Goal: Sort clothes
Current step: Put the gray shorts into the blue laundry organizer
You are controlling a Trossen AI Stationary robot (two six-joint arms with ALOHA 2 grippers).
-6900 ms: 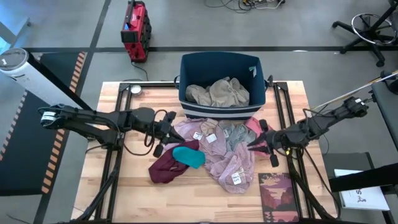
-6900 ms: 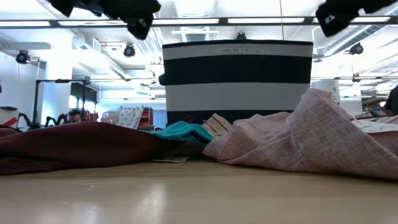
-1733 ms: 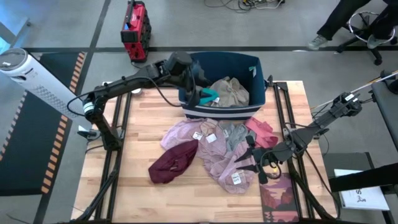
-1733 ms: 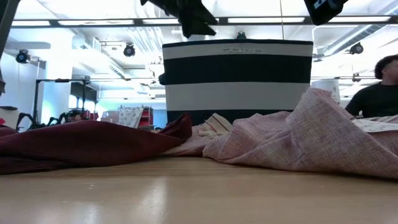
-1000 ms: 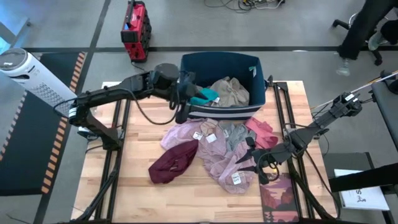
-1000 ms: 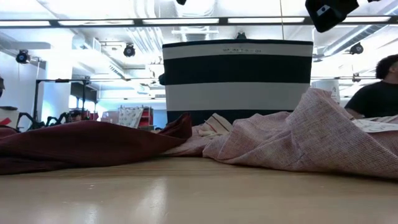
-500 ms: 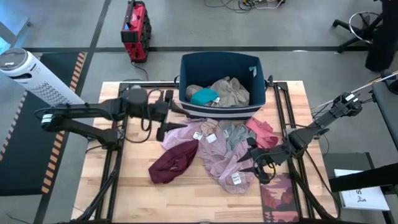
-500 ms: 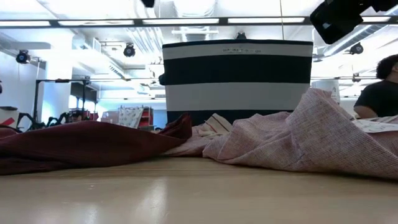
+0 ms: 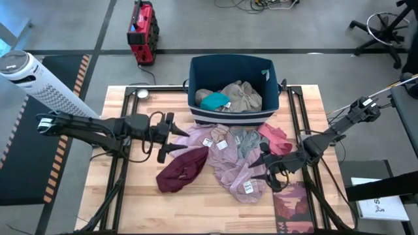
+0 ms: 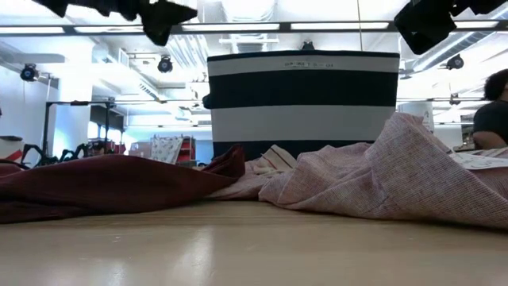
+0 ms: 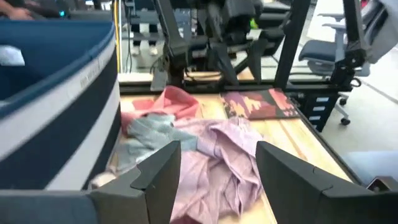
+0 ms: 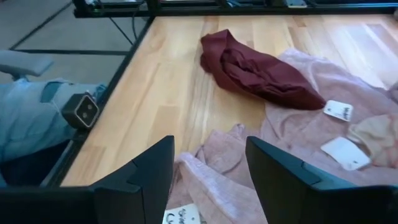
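Note:
The clothes lie heaped mid-table: a mauve-pink garment (image 9: 230,163) with white tags, a maroon one (image 9: 179,171) at its left, a grey one (image 9: 245,140) and a coral pink one (image 9: 274,138). A teal garment (image 9: 214,101) and tan ones (image 9: 240,96) rest inside the dark blue bin (image 9: 193,70). My left gripper (image 9: 171,143) hovers open just left of the heap, above the maroon piece's far end. My right gripper (image 9: 257,167) hovers open at the heap's right edge, facing the mauve cloth (image 12: 298,137) and the maroon garment (image 12: 258,71).
The striped bin (image 10: 302,99) stands at the table's far edge, right behind the heap. A dark red patterned sheet (image 9: 291,202) lies at the near right corner. A white tower (image 9: 36,81) stands off the table's left. A person (image 10: 494,99) shows beyond the table.
My left gripper has drawn back from the bin's left rim toward the table's near and left side, coming to hover beside the heap with its fingers open. The teal garment stays in the bin.

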